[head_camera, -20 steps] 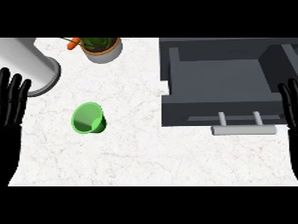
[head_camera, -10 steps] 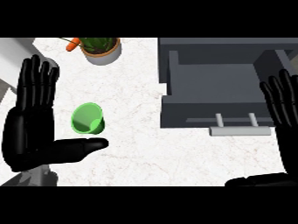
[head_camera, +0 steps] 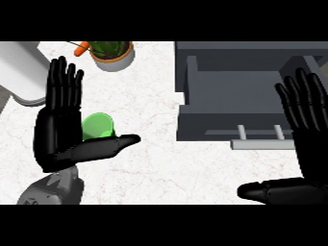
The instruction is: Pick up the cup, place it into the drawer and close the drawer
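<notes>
The reach for the cup [head_camera: 97,126] is in hand; it lies on the counter [head_camera: 152,105], just beside the left hand [head_camera: 65,127], fingers straight; next, curl round it; right hand [head_camera: 312,139] flat by the open drawer [head_camera: 230,91].

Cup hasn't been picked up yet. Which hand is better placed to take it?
Probably the left hand: it is open right beside the green cup, thumb reaching across in front of it. The right hand is open across the counter, by the open drawer.
</notes>
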